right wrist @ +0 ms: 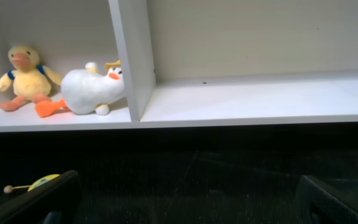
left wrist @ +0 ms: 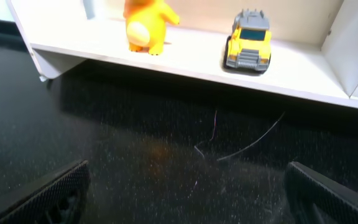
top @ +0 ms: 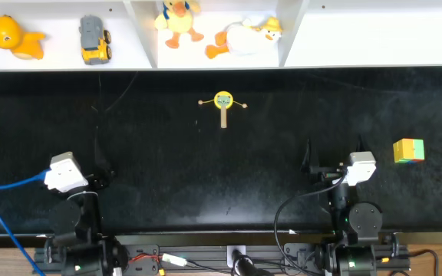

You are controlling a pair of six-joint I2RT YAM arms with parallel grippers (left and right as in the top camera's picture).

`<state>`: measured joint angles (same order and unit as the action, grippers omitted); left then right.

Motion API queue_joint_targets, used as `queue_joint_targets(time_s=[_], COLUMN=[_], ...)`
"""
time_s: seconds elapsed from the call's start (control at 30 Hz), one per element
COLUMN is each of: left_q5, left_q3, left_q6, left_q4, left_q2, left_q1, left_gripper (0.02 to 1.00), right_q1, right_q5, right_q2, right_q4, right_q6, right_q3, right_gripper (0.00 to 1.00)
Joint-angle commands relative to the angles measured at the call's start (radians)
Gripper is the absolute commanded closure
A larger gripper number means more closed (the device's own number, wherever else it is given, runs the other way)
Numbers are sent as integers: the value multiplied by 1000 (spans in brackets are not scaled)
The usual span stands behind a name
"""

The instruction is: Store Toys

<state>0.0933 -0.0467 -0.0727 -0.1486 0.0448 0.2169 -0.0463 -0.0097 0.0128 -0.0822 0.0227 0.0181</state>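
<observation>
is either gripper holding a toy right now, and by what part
Nothing is held: the left gripper and right gripper are both open and empty.

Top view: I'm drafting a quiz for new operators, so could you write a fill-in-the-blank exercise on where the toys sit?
The toy truck stands in the ___ compartment of the shelf, beside the orange duck.
The white plush duck lies in the ___ compartment, next to the yellow plush duck.
The coloured cube lies on the black mat, on the ___ arm's side.
Missing words: left; middle; right.
</observation>
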Motion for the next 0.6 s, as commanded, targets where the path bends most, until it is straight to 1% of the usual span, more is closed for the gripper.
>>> queue_joint_targets(time_s=[0.03,0.3,0.5,0.6], left_q5=[5,-15,-14,-13], left_q3=[8,13,16,41], left_q6=[-4,-12,-11,-8], left_q4=[6,14,23,77], left_q2=[-36,-43,-43,-43], left_q1=[5,-39,-126,-168], left_gripper=[20,20,20,20], right_q1=[1,1,1,1], right_q5=[10,10,10,10], right_q2=[-8,-8,-8,-8], right_q4=[4,4,4,4], right_q6=[-3,-3,-3,-3], right_q3=[-13,-13,-13,-13], right_gripper=[5,7,7,5])
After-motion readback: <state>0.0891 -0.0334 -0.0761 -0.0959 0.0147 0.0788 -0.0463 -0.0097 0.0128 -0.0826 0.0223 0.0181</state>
